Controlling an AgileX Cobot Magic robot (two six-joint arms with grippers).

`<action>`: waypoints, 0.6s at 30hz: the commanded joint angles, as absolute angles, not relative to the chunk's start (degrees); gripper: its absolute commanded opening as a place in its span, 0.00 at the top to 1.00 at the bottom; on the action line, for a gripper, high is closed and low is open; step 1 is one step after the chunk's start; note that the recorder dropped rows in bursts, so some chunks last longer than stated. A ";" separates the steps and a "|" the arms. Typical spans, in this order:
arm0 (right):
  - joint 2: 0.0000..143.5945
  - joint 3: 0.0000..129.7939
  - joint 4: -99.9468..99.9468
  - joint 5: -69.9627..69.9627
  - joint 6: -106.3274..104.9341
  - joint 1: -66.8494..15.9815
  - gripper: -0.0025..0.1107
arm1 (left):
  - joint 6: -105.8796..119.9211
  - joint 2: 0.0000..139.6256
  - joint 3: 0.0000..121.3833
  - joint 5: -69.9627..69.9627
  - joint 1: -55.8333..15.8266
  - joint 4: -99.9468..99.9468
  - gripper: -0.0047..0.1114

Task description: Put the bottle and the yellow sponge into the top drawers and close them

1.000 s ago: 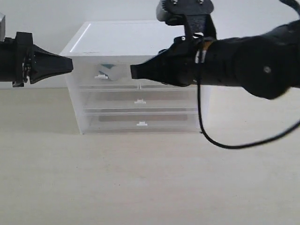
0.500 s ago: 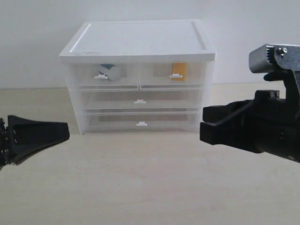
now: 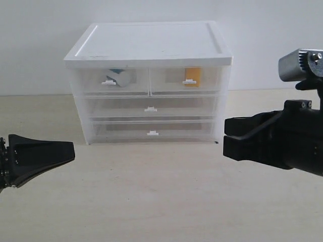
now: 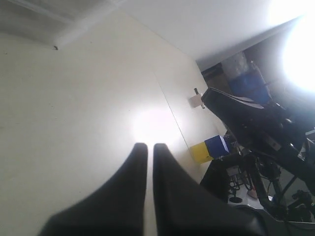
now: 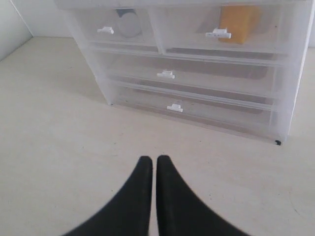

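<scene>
- Translucent plastic makes up the two top drawers [image 3: 166, 86] of the white-topped drawer unit [image 3: 151, 45], which we see at 12 o'clock in the exterior view. Both drawer fronts sit flush with the unit.
- We see the bottle [image 3: 122, 78] lying inside the top drawer on the 9 o'clock side, just behind its white tab handle [image 3: 108, 82].
- The yellow sponge [image 3: 192, 76] is inside the top drawer on the 3 o'clock side, just behind that drawer's tab.
- The left pincer [image 3: 70, 149] hangs at 8 o'clock over the pale surface [image 3: 151, 196], well apart from the unit. In the left wrist view its fingers are narrowed to a thin slit and it is empty.
- The right pincer [image 3: 225, 137] sits at 3 o'clock, apart from the unit and pointing toward 9 o'clock. In the right wrist view we see its fingers likewise nearly touching, gripping nothing.
- The two full-width drawers [image 3: 150, 106] beneath are pushed in.
</scene>
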State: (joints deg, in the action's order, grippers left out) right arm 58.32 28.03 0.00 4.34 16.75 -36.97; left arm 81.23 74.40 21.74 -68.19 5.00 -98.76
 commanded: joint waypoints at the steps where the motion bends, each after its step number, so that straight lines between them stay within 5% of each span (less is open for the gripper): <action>1: 57.80 28.08 -0.58 4.86 16.65 -36.65 0.98 | 81.85 74.08 21.47 -68.84 4.78 -99.56 0.93; 18: 57.80 28.08 -0.58 4.86 16.52 -36.65 0.98 | 108.26 30.63 14.32 -36.99 4.78 -99.95 0.93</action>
State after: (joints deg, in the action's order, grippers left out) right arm 58.01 27.93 0.00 4.34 16.75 -36.97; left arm 108.75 36.72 15.75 -43.21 5.00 -99.51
